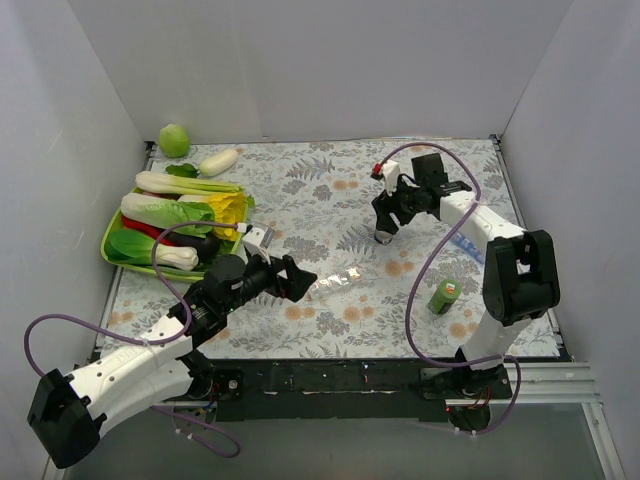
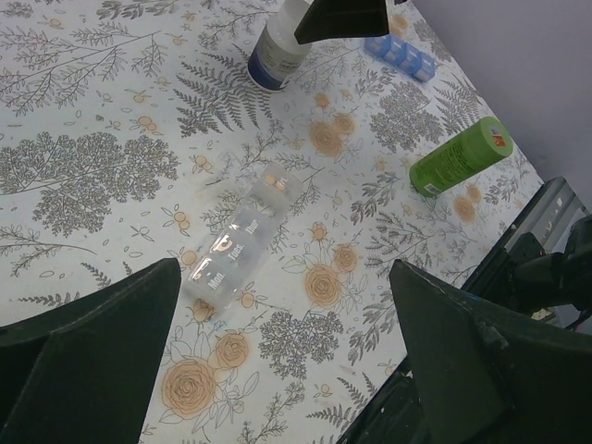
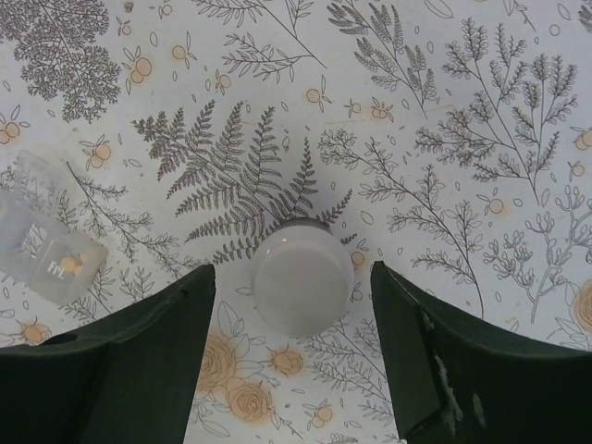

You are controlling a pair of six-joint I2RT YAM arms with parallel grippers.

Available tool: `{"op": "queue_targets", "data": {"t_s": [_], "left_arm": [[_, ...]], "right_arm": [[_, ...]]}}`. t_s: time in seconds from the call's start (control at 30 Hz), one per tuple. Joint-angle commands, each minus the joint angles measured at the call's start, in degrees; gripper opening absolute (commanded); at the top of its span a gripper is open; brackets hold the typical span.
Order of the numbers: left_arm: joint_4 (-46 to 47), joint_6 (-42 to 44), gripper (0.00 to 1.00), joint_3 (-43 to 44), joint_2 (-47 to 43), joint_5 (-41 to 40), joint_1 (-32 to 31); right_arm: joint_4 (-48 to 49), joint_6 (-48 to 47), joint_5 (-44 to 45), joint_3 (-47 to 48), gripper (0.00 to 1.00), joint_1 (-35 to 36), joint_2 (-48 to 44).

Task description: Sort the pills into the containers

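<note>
The clear pill-box strip (image 2: 239,244) lies on the flowered cloth, its lids marked Mon. and Tues.; it shows faintly in the top view (image 1: 337,279) and at the left edge of the right wrist view (image 3: 46,250). My left gripper (image 1: 297,277) is open, hovering just left of the strip, empty. A white pill bottle (image 3: 302,277) with a white cap stands upright; it also shows in the top view (image 1: 383,236) and the left wrist view (image 2: 277,51). My right gripper (image 1: 388,216) is open directly above it, its jaws on either side of the cap, not touching. No loose pills show.
A small green bottle (image 1: 443,296) stands near the right arm, also in the left wrist view (image 2: 460,156). A blue pill-box strip (image 2: 399,55) lies beyond it. A green tray (image 1: 107,238) of vegetables stands at the left, with a green ball (image 1: 174,140) at the back.
</note>
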Motion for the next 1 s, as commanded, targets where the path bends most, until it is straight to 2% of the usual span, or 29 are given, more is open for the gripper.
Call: {"op": "queue_targets", "data": {"t_s": [0.0,0.1,0.2,0.43,0.53,0.77,0.83,0.87,0.9,0.97], "left_arm": [[-2.0,-0.3,0.98,-0.2,-1.1,-1.9,0.0],[-2.0,-0.4,0.98,-0.7,-1.3,-1.9,0.0],[-1.2,-0.8,0.98,-1.4,-1.3,-1.6,0.1],[-0.6,0.4,0.98,-0.6,-0.3,1.3,0.0],[-0.2,1.8,0.98,-0.6,-0.6,3.1,0.1],[1.6,4.9,0.98,-1.1,-1.1,7.7,0.1],[3.0,5.9,0.98,-1.2,-0.6,9.7,0.0],[3.5,6.1,0.98,-1.2,0.1,10.4,0.1],[4.5,7.0,0.98,-1.1,0.6,11.3,0.0],[5.3,7.7,0.98,-0.3,1.7,12.8,0.0]], "right_arm": [[-0.2,0.5,3.8,4.0,0.74,1.6,3.3],[-0.6,-0.2,4.3,4.2,0.68,1.9,3.6],[-1.3,-0.9,4.4,4.0,0.58,2.4,3.5],[-5.6,-4.9,2.1,4.2,0.17,5.4,2.4],[-8.3,-8.2,0.5,3.5,0.11,7.2,0.8],[-17.8,-18.9,-3.1,1.9,0.11,8.5,-1.8],[-18.9,-20.3,-3.7,0.2,0.16,9.1,-2.5],[-19.8,-21.0,-4.4,-0.5,0.21,9.4,-2.8],[-19.9,-22.0,-4.5,-2.1,0.34,10.1,-3.6],[-19.6,-22.7,-6.1,-3.5,0.48,10.5,-4.9]]}}
